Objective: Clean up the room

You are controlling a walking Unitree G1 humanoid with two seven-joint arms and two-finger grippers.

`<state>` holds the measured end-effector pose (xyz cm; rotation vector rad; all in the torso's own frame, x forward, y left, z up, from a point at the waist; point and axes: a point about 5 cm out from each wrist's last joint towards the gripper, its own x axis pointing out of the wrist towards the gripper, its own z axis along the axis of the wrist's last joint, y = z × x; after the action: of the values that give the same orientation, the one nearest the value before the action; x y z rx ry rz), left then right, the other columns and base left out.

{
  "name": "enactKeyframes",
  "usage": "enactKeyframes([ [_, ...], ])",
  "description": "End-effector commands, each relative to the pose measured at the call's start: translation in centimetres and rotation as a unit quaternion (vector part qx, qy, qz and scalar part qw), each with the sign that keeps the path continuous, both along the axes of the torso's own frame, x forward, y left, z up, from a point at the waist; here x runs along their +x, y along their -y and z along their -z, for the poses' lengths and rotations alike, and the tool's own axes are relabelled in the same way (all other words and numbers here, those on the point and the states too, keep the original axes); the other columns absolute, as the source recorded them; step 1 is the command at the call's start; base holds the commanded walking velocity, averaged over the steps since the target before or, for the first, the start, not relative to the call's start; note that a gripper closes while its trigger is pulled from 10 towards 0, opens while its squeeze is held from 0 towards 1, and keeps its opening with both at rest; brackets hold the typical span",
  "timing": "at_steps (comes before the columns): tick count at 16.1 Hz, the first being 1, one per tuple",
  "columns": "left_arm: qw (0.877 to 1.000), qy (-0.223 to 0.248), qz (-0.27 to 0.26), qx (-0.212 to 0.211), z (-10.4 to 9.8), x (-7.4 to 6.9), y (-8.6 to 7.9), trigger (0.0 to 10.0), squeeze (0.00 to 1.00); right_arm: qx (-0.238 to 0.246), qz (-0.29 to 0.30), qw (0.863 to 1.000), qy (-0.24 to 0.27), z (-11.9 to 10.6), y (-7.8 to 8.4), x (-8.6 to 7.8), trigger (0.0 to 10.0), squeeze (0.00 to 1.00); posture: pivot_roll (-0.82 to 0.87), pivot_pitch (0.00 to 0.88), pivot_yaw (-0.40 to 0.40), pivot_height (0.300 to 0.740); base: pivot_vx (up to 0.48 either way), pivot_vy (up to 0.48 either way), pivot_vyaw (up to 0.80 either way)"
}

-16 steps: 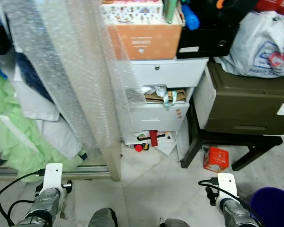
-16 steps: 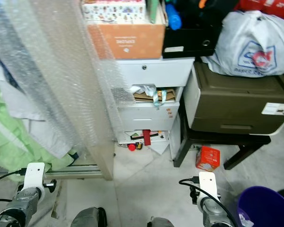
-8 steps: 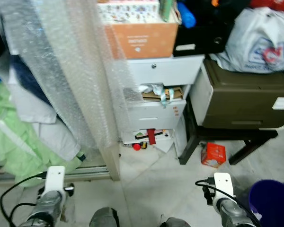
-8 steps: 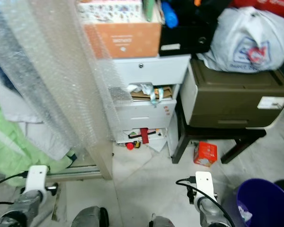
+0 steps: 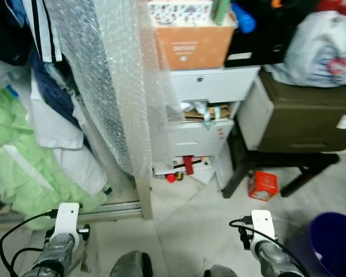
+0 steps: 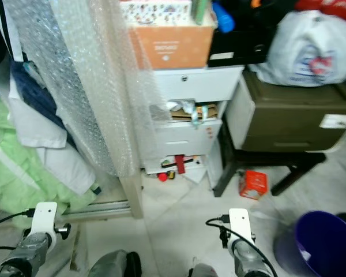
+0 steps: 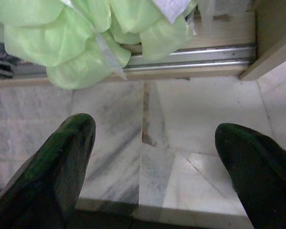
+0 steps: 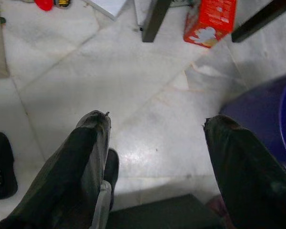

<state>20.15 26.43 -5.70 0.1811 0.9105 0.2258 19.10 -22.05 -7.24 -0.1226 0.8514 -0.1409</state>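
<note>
Hanging spread: left pincer (image 7: 150,157), right pincer (image 8: 155,143), over veined marble floor (image 8: 86,81).

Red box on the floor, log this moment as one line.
red box: on floor by dark stand | left end effector: open, empty | right end effector: open, empty

red box on floor (image 5: 263,184): one
purple bin (image 5: 333,249): one
white drawer unit (image 5: 205,124): one, three drawers
orange carton (image 5: 194,46): one
white plastic bag (image 5: 323,55): one
bubble wrap sheet (image 5: 112,81): one
small red ball (image 5: 170,178): one
</note>
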Motion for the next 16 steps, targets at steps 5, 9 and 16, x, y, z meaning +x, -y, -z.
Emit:
enactKeyframes([
  [5,1.0,-0.004,0.005,-0.002,0.2,-0.1,0.2,10.0,0.0,-0.004,0.002,1.0,-0.005,0.2,0.3,-0.5,10.0,0.0,-0.03,0.102,0.007,0.74,0.0,0.451,0.0],
  [9,1.0,-0.005,0.012,0.001,0.2,-0.1,0.3,10.0,0.0,-0.004,0.002,1.0,-0.004,0.2,0.3,-0.6,10.0,0.0,-0.04,0.103,0.009,0.74,0.0,0.223,0.0],
  [16,1.0,-0.001,0.018,-0.004,0.5,0.1,1.5,10.0,0.0,-0.006,0.0,1.0,-0.001,0.2,0.2,-0.6,10.0,0.0,-0.03,0.106,0.01,0.74,0.072,0.117,0.0],
])
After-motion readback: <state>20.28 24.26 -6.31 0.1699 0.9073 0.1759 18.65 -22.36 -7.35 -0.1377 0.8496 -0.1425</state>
